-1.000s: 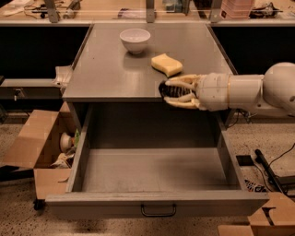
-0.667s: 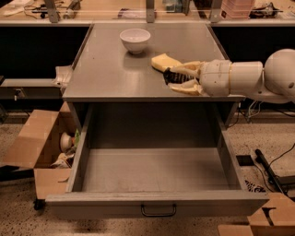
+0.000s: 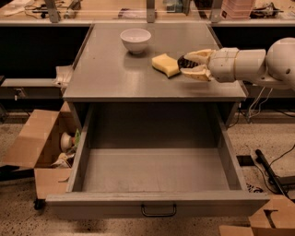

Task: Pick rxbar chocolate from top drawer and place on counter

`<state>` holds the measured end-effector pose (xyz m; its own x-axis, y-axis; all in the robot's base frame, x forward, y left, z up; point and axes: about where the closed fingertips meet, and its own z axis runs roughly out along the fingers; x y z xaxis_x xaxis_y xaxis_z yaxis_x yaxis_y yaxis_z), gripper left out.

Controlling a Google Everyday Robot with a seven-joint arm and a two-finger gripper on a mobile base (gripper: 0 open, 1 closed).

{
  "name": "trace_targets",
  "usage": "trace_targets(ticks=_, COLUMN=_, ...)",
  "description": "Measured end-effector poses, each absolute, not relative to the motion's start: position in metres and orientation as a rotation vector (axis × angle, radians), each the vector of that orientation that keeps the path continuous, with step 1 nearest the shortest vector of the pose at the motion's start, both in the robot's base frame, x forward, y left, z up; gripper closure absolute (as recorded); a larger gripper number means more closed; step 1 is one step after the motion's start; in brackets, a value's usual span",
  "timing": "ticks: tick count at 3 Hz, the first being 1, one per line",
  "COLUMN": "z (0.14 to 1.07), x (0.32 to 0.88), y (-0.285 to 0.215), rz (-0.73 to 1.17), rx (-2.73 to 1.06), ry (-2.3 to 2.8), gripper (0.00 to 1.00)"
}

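Item: the counter (image 3: 110, 76), a flat grey metal top of a grey cabinet, seen from the front and above. On it, toward the back and left of centre, stood a white bowl (image 3: 135, 39), upright. To the right of the bowl and nearer the front lay a yellow sponge (image 3: 165, 64), flat on the surface. Item: the gripper (image 3: 185, 65), pale-fingered, on a white arm (image 3: 244, 63) that reached in from the right edge of the view; it was placed over the right half of the counter, with its tips pointing left, just beside the sponge's right end. Its two fingers (image 3: 199, 55) were closed about the rxbar chocolate (image 3: 186, 62), a small dark piece showing between them. The bar was held clear of the counter. Item: the top drawer (image 3: 156, 202), pulled fully out below the counter's front edge, its grey floor and side walls exposed. A small black handle (image 3: 158, 211) was centred on its front panel. Item: an open cardboard box (image 3: 34, 140) on the speckled floor to the left of the cabinet, holding mixed small objects that could not be made out. Item: a second cardboard box (image 3: 272, 220) at the lower right corner, partly cut off by the edge. Item: dark cables (image 3: 269, 168) on the floor at the right. Item: a tan workbench (image 3: 115, 8) along the back, bearing clutter.
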<state>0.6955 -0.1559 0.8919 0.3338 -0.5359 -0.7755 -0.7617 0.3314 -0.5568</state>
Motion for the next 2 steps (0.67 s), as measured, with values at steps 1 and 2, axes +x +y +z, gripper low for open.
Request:
trace_targets(ticks=1, z=0.887, x=0.718, y=-0.180, rz=0.210, rx=-1.272, ry=1.381, gripper=1.00)
trace_targets(ticks=2, z=0.881, x=0.736, y=-0.201, rz=0.200, rx=-1.222, ry=1.435, gripper=1.00)
